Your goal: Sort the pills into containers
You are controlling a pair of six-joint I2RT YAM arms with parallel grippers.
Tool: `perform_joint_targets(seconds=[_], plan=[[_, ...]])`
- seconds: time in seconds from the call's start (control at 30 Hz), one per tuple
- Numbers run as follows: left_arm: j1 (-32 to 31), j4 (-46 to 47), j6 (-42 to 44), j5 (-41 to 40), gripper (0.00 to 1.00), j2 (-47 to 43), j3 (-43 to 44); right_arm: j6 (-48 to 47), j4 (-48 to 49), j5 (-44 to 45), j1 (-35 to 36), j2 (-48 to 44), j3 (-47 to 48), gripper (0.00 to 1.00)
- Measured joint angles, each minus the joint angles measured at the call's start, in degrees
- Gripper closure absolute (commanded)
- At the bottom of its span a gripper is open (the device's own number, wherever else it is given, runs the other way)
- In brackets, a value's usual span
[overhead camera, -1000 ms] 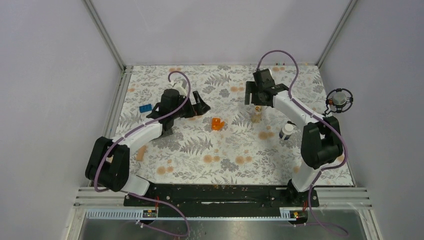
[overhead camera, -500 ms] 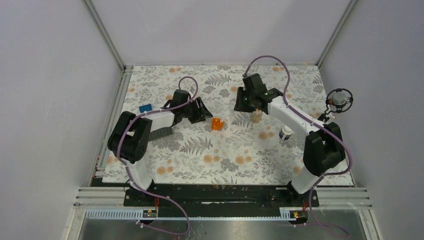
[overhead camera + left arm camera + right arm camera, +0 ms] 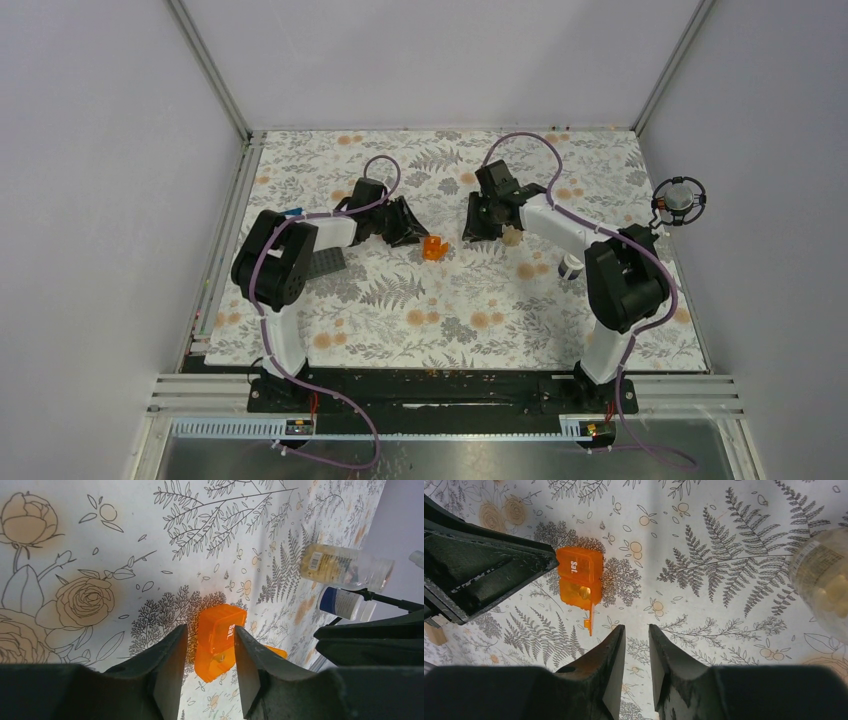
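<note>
The translucent orange box [image 3: 433,248] marked "Sat." lies mid-table with a thin flap sticking out. My left gripper [image 3: 410,232] sits just left of it, jaws narrowed; in the left wrist view the orange box [image 3: 220,640] shows between and just beyond the tips of the left gripper [image 3: 210,630]. My right gripper [image 3: 472,228] hovers right of the box, its jaws nearly closed on nothing in the right wrist view [image 3: 636,627]. One left fingertip [image 3: 551,559] touches the corner of the orange box [image 3: 579,577]. The clear bottle [image 3: 824,587] holds pale pills. No loose pills show.
The clear bottle [image 3: 512,236] and a white bottle with a dark blue label lie right of my right gripper. A blue brick [image 3: 291,213] and a dark studded plate [image 3: 325,265] sit by the left arm. Walls enclose the floral mat [image 3: 450,310].
Both arms have swung inward to either side of the orange box. Both pairs of jaws have narrowed from wide open to a small gap.
</note>
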Motion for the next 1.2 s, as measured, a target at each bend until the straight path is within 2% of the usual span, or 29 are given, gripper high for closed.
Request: perform_joint_targets(seconds=[0.7, 0.9, 1.2], plan=[[0.0, 7.9, -12.1, 1.7, 0.76, 1.6, -4.3, 1.6, 1.9, -5.9, 0.0, 2.2, -1.9, 0.7], [0.0, 10.6, -15.1, 1.8, 0.77, 1.6, -5.9, 1.4, 2.6, -8.3, 0.0, 3.0, -1.9, 0.69], [-0.2, 10.8, -15.1, 1.8, 0.74, 1.6, -5.9, 1.1, 3.3, -9.5, 0.0, 4.6, -1.9, 0.69]])
